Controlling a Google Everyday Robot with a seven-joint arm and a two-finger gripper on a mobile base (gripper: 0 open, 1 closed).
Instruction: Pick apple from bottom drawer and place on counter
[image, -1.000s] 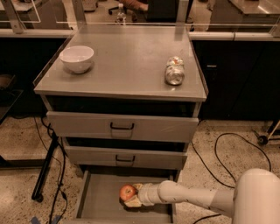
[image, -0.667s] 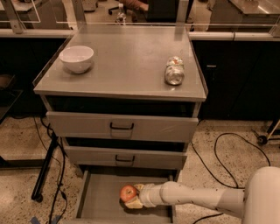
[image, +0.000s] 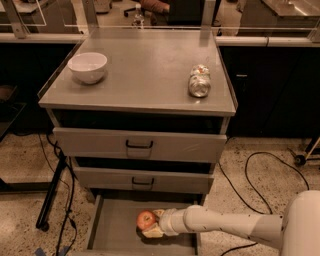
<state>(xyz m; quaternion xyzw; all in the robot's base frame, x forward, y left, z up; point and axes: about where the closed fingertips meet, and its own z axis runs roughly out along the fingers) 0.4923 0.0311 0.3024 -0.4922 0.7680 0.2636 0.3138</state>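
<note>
The apple (image: 145, 218), red with yellowish patches, lies in the open bottom drawer (image: 112, 230), near its middle. My gripper (image: 152, 224) is down inside the drawer, right against the apple's right side, with the white arm (image: 225, 223) reaching in from the right. The counter (image: 145, 75) is the flat grey top of the cabinet, above the two closed upper drawers.
A white bowl (image: 87, 66) stands at the counter's left. A crushed silver can (image: 199, 80) lies at its right. The two upper drawers with black handles (image: 139, 145) overhang the back of the bottom drawer. Cables (image: 260, 170) and a black stand leg (image: 50, 195) lie on the floor.
The apple stays in the same spot in the drawer. My gripper stays against it, and the arm's near end has shifted slightly to the right.
</note>
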